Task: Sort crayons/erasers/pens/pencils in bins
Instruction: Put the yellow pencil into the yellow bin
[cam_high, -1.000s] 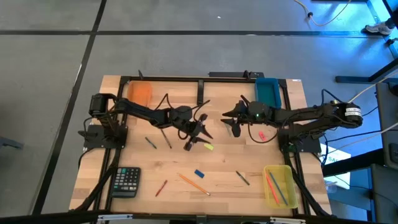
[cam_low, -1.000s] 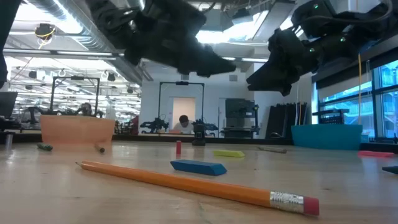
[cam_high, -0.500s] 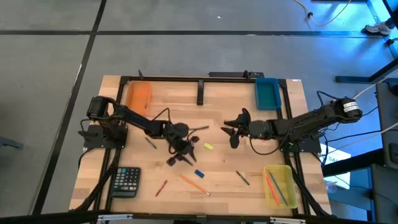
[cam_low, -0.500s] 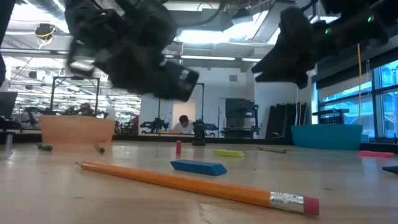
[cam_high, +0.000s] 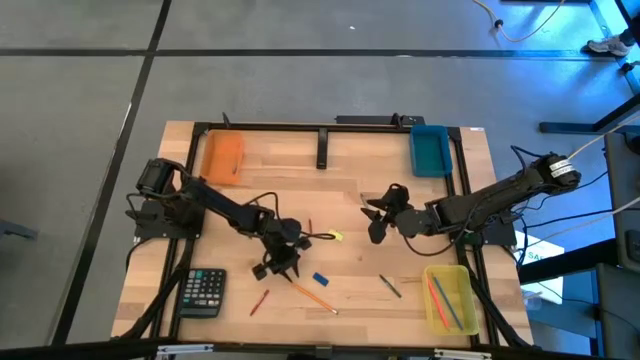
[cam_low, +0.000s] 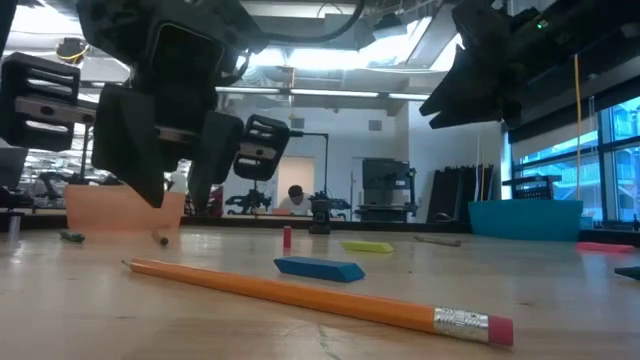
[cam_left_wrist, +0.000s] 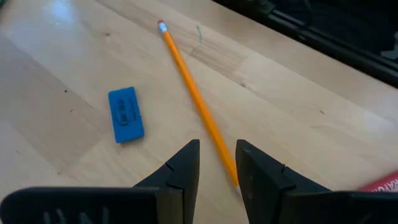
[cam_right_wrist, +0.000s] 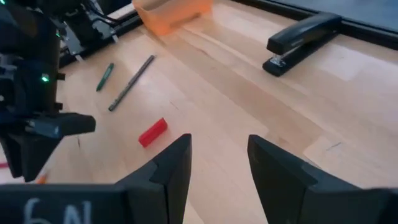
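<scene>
Orange pencil: flat on table, near front edge, between blue eraser and red crayon; shaft passing under left gripper, jaws parted, nothing held, one finger either side of shaft. Advised: lower straight, close across shaft away from blue eraser, lift level, carry to yellow bin. Right gripper: mid-table, jaws apart, empty, right of red crayon.

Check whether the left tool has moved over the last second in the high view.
Yes. The left tool has travelled away from the orange bin, toward the near edge, and now hangs beside the blue eraser and orange pencil.
</scene>
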